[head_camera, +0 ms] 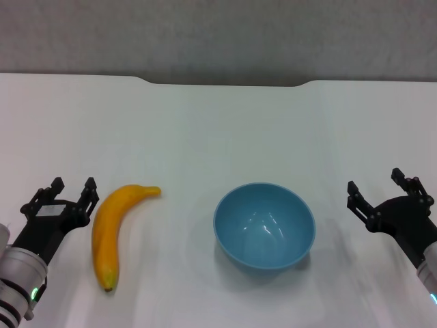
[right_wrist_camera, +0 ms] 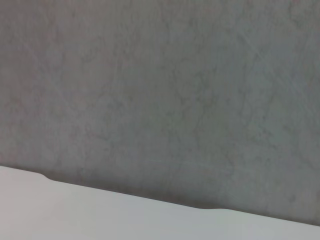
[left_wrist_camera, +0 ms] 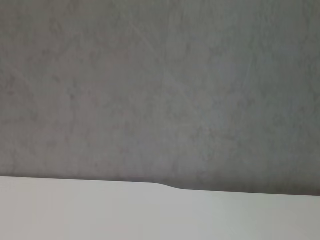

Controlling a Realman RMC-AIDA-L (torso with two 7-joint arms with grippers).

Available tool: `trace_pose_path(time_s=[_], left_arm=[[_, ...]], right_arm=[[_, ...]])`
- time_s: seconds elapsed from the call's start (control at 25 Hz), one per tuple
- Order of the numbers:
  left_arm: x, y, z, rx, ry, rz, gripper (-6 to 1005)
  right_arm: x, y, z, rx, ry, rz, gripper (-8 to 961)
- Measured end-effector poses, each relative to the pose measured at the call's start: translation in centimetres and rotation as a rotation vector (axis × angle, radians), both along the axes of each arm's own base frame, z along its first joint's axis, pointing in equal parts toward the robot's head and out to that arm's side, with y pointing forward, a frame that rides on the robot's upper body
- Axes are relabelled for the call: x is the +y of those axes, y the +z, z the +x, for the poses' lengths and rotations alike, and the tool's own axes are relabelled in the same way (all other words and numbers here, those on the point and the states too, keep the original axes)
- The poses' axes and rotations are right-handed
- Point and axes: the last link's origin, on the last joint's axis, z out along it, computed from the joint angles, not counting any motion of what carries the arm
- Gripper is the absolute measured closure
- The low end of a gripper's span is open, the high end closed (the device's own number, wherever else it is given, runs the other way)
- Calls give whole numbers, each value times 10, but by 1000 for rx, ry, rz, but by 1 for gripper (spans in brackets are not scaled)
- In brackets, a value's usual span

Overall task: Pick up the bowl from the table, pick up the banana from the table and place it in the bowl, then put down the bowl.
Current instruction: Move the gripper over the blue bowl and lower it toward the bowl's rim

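Note:
A glossy light-blue bowl (head_camera: 265,225) stands upright on the white table (head_camera: 205,130), a little right of centre in the head view. A curved yellow-orange banana (head_camera: 113,229) lies to its left, stem toward the bowl, dark tip toward the front edge. My left gripper (head_camera: 72,190) sits open just left of the banana, fingers pointing away from me, nothing between them. Well to the right of the bowl, my right gripper (head_camera: 379,184) also stands open and holds nothing. Both wrist views show only the table's far edge and the grey wall.
The table's far edge has a shallow notch (head_camera: 232,83) in the middle, with a grey wall (head_camera: 218,34) behind it. White tabletop stretches beyond the bowl and banana.

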Motion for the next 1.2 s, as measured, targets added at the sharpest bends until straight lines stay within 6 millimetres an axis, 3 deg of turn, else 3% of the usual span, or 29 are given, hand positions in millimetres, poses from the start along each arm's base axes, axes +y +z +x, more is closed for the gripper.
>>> trace_pose_path(time_s=[1.2], left_arm=[[-2, -1, 6, -28, -12, 6, 366]], right_arm=[[1, 0, -2, 13, 1, 4, 77]])
